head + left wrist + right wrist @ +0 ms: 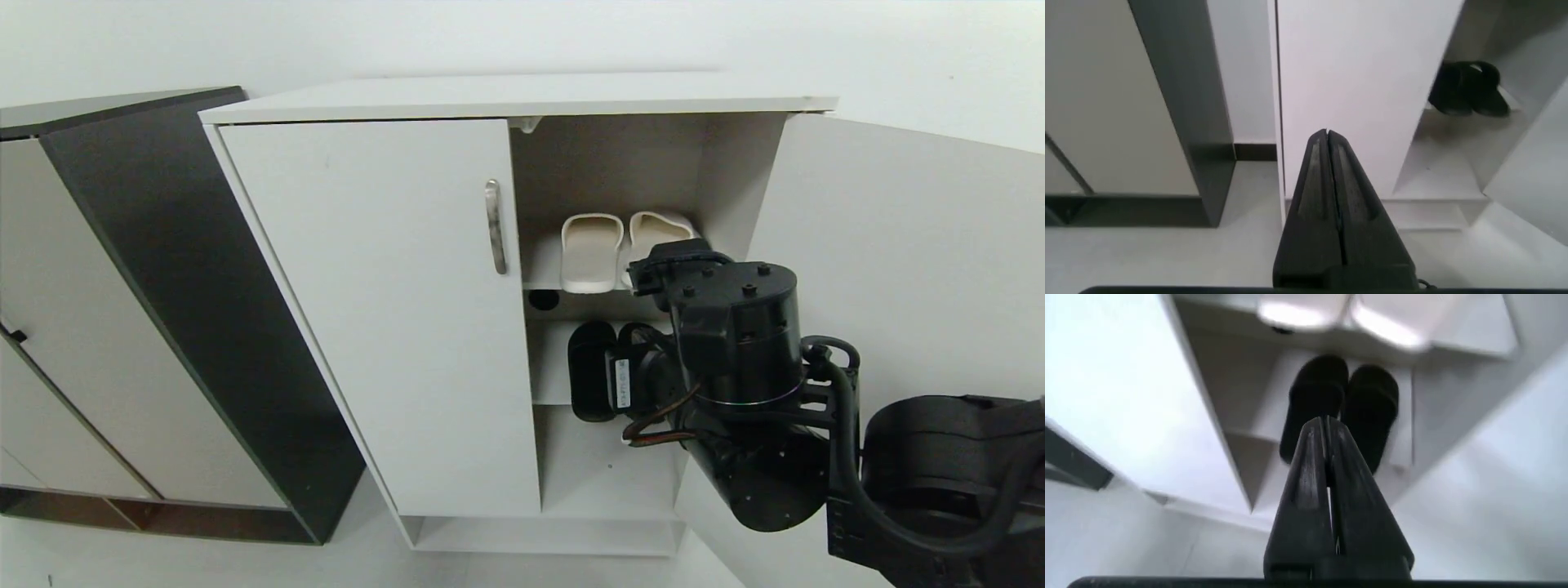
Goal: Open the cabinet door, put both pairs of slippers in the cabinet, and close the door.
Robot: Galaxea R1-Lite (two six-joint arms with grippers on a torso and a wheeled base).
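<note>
Right tool, clenched and empty, hangs before the white cabinet, whose right door stands open. Two pairs sit inside: white slippers on the upper shelf, black slippers on the shelf below. Left tool is clenched and empty. One small label beside the black pair is unreadable.

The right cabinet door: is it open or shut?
Open: the door stands swung wide, showing white slippers and black slippers inside.

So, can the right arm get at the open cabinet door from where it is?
Probably yes: the open door stands just beside the right end effector, which is shut, with nothing between them.
</note>
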